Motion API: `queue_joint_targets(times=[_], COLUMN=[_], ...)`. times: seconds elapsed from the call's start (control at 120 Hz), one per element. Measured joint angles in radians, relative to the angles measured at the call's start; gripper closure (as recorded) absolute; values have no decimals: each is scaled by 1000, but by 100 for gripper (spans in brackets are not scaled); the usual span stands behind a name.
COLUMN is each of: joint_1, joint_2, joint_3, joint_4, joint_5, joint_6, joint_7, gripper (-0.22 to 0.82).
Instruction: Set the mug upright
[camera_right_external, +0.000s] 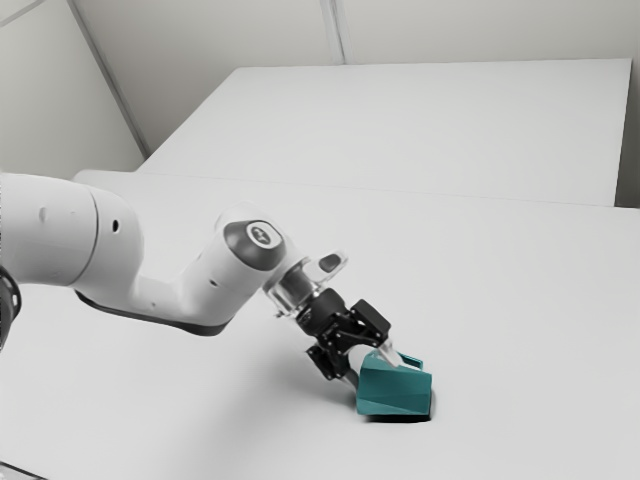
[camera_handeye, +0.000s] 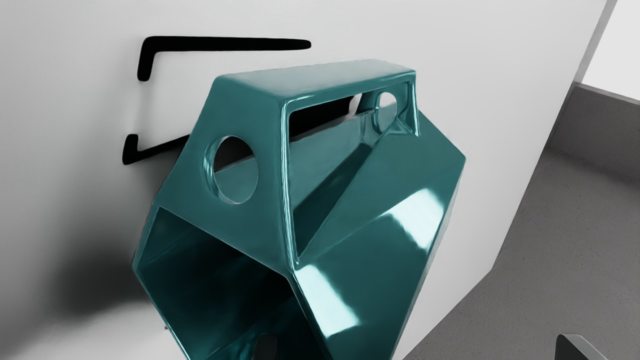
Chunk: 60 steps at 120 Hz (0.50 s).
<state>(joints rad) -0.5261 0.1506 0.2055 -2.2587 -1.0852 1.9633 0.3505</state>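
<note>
Teal mug (camera_right_external: 394, 392) lay on its side before a released gripper (camera_right_external: 375, 367)

In the exterior view, a white robot arm (camera_right_external: 215, 285) entered from the left edge and reached down toward the lower right of the frame. Its black gripper ended at the mug, which lay on a white table (camera_right_external: 530, 310) in the lower right part of the picture, just right of centre. Behind the table, across the upper part, was another pale, flat surface (camera_right_external: 430, 120), and a light grey wall (camera_right_external: 50, 90) stood at the upper left.

The wrist view showed the mug close up: glossy and angular, with a six-sided mouth (camera_handeye: 215, 285) turned toward the gripper. Its boxy handle (camera_handeye: 250, 115), pierced by round holes, was on the upper side, away from the table. The gripper was not clenched on anything. Its fingers stood wide apart: one fingertip (camera_handeye: 266, 347) was at the mouth, the other (camera_handeye: 575, 347) outside the mug, well apart from its wall. Black, angled shapes (camera_handeye: 225, 44) showed on the table beside the handle. Past the table's edge was a grey, speckled floor (camera_handeye: 565, 235).
</note>
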Motion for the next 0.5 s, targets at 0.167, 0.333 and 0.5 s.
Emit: queue_joint_targets(times=[0.167, 0.333, 0.5], joint_1=[-10, -12, -18], joint_2=[14, 7, 2], joint_3=[0, 0, 0], joint_4=[20, 26, 27], joint_5=[-1, 5, 10], joint_6=[9, 14, 16], joint_7=[0, 1, 1], gripper=[25, 58, 70])
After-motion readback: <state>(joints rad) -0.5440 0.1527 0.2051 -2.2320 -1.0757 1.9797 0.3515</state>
